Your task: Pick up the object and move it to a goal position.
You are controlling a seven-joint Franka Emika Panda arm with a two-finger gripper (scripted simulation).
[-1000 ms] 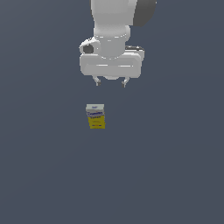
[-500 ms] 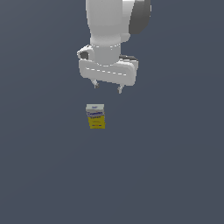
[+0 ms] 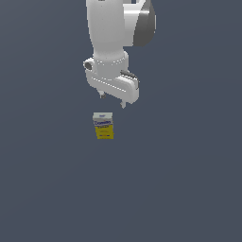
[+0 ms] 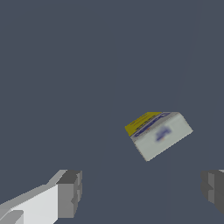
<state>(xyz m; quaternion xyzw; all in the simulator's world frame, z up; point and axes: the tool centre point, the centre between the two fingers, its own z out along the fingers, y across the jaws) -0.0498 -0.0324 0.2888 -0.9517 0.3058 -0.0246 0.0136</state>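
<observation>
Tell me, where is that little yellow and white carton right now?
In the exterior view the carton stands alone on the dark floor near the middle, just below the open gripper, untouched.

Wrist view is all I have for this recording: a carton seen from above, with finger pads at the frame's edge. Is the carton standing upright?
Observer: Yes. In the exterior view the carton stands upright on the floor, white top above its yellow lower part.
Operator: Is the gripper touching it?
Observer: No. The gripper hangs above it with a clear gap.
Operator: Straight overhead?
Observer: Slightly toward the exterior view's right, and the gripper looks tilted there.
</observation>
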